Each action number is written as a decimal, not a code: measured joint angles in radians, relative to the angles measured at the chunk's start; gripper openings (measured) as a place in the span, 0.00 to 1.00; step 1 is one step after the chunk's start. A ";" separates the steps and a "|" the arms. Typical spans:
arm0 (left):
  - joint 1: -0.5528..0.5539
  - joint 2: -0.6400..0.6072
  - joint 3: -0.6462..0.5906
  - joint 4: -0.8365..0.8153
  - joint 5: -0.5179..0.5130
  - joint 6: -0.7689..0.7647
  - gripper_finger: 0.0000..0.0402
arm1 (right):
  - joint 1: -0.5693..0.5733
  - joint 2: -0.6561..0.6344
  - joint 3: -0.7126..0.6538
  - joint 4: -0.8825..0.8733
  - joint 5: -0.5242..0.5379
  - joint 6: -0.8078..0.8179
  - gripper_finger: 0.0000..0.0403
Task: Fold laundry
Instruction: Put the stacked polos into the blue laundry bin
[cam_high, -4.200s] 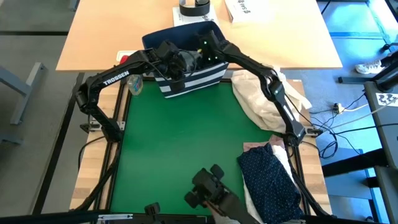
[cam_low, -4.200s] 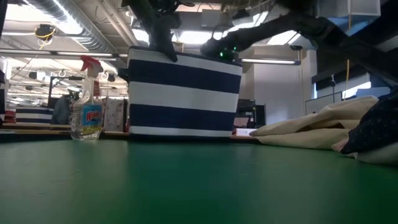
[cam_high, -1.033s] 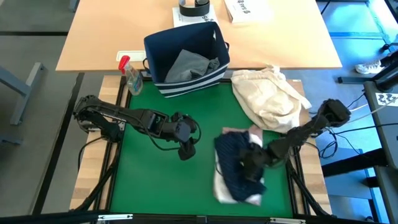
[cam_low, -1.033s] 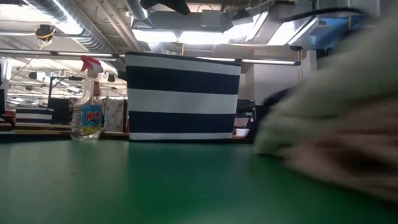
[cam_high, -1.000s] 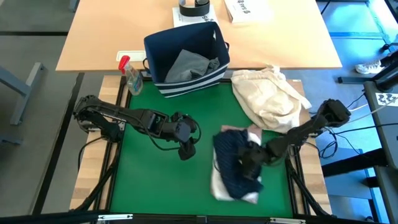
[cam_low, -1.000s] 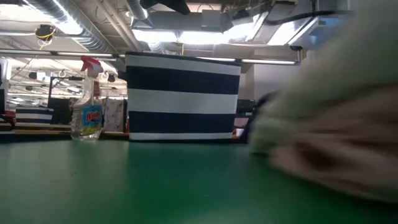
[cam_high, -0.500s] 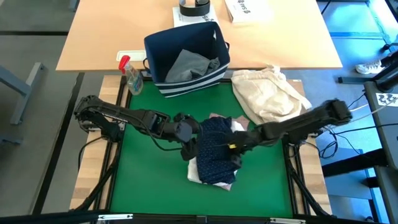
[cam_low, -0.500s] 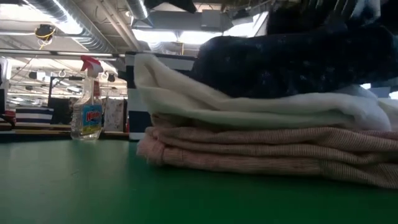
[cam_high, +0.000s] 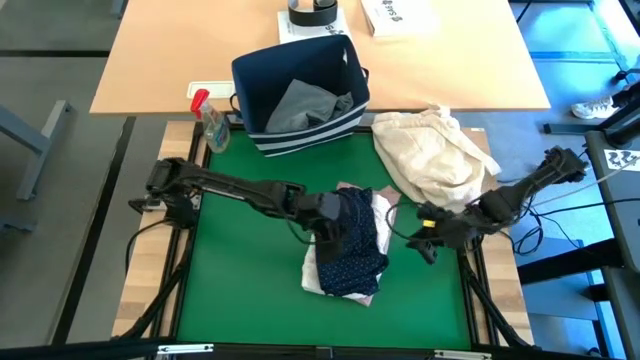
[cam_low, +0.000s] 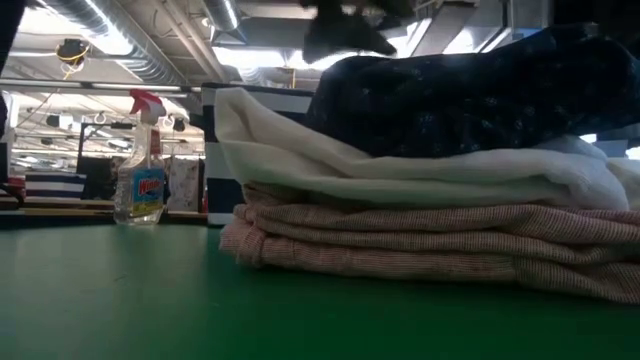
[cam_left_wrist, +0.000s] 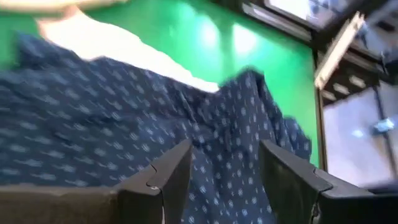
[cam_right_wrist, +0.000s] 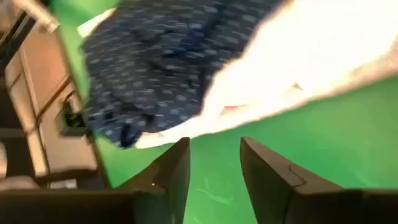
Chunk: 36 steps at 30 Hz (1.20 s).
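From here the right gripper (cam_right_wrist: 214, 163) hangs with its two dark fingers (cam_right_wrist: 171, 171) parted, nothing between them but the green table (cam_right_wrist: 323, 143) surface. Just beyond the fingertips lies a soft pile: a navy white-dotted shirt (cam_right_wrist: 168, 56) spread over a white shirt (cam_right_wrist: 298, 56), with a sliver of pale pink top (cam_right_wrist: 231, 109) peeking out underneath. The gripper is clear of the cloth.

Three stacked garments (cam_high: 345, 250), one bin (cam_high: 300, 95), one spray bottle (cam_high: 212, 122).
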<state>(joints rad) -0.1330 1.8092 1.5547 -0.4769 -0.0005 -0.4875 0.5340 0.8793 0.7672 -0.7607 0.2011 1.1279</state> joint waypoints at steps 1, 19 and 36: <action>0.005 0.019 0.000 0.005 0.036 -0.002 0.44 | 0.021 -0.015 -0.014 -0.020 0.020 0.055 0.36; 0.039 0.071 0.000 0.019 0.060 -0.021 0.44 | 0.008 0.015 -0.207 0.175 0.044 0.390 0.90; 0.051 0.299 0.000 0.136 -0.008 0.138 0.44 | -0.124 0.293 -0.206 0.453 0.173 0.401 0.80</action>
<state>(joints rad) -0.0822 2.1078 1.5551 -0.3405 -0.0086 -0.3492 0.4099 1.1722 0.5610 -0.3080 0.3745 1.5292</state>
